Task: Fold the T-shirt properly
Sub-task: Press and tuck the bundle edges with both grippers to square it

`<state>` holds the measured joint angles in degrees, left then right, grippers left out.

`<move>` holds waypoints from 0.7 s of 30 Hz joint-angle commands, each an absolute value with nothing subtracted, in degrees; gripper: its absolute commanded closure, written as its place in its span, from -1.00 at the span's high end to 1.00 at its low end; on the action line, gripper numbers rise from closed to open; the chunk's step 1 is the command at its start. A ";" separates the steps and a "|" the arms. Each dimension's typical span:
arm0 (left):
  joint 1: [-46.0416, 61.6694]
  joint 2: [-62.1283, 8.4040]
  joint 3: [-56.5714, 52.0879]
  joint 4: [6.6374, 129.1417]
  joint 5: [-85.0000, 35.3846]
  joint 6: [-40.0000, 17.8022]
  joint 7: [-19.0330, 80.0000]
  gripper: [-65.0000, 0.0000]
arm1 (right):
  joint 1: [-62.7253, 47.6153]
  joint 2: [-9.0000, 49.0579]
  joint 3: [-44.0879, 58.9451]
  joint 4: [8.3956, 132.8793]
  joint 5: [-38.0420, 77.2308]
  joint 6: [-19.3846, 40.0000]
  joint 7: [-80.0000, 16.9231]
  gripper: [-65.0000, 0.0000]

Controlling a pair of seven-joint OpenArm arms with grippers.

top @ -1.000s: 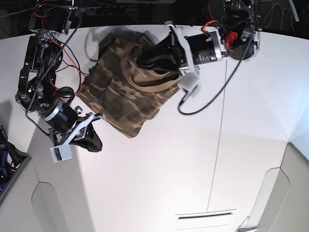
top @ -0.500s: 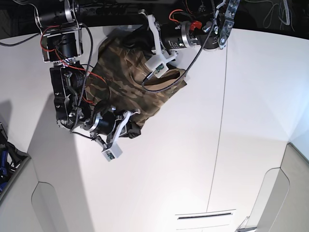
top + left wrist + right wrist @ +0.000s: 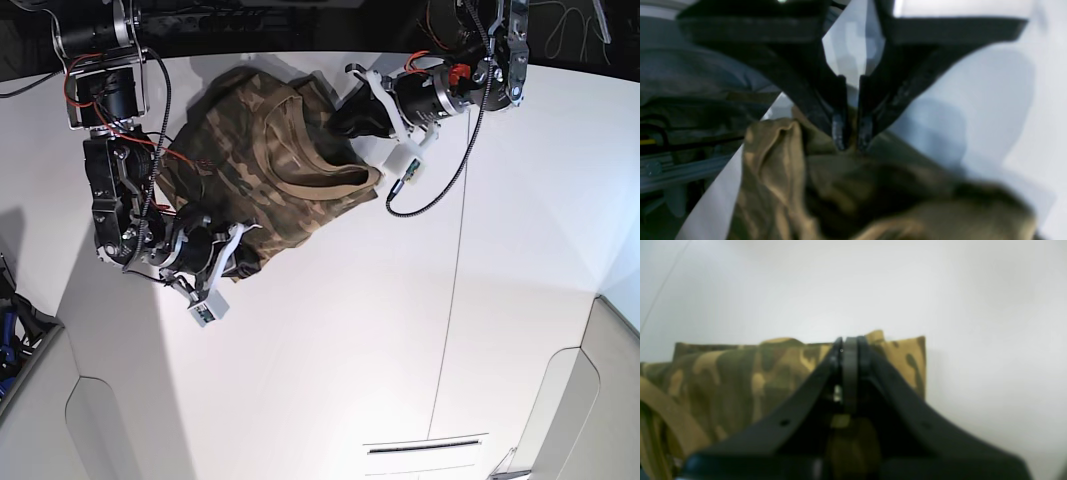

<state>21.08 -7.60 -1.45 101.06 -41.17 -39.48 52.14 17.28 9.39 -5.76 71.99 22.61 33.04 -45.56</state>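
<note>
Base view: T-shirt (image 3: 262,170) bunched upper centre; left pincer (image 3: 345,118) pinches its right edge, right pincer (image 3: 243,262) clamps its lower corner.

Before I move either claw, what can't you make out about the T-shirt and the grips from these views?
- Left claw: left wrist view blurred; its tips meet the T-shirt, but how much cloth is pinched is unclear.
- Right claw: in the right wrist view its own dark body hides the cloth below the tips.
- Base view: both arms cover T-shirt edges; sleeves and fold layers unreadable.
- White table: cut off by all frames.
</note>
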 commanded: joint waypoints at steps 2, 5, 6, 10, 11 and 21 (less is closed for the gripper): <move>20.75 -7.64 -1.63 100.82 -41.69 -40.00 51.22 -0.83 | 18.52 10.33 -5.58 72.84 25.10 33.21 -46.28 -1.00; 20.05 -7.66 -1.63 100.44 -40.66 -40.00 51.24 -0.83 | 18.39 11.18 -5.58 72.84 26.15 33.21 -48.16 -1.00; 19.62 -7.64 -1.63 100.44 -40.25 -40.00 51.22 -0.83 | 18.33 11.46 -5.58 72.86 26.17 33.23 -48.18 -1.00; 16.32 -7.66 -1.63 100.42 -36.18 -40.00 51.20 -0.83 | 17.58 12.43 -5.58 72.90 26.50 33.21 -48.25 -1.00; 15.44 -7.66 -1.63 100.42 -34.57 -40.00 51.20 -0.83 | 17.26 12.60 -5.56 72.90 26.76 33.23 -48.29 -1.00; 9.26 -7.79 -1.67 100.31 -27.81 -35.51 49.63 -0.83 | 12.43 12.69 0.25 73.30 30.09 33.30 -48.62 -1.00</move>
<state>9.91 -7.62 -1.56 99.50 -26.79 -35.35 50.85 11.55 12.27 0.01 72.42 30.00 33.06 -48.49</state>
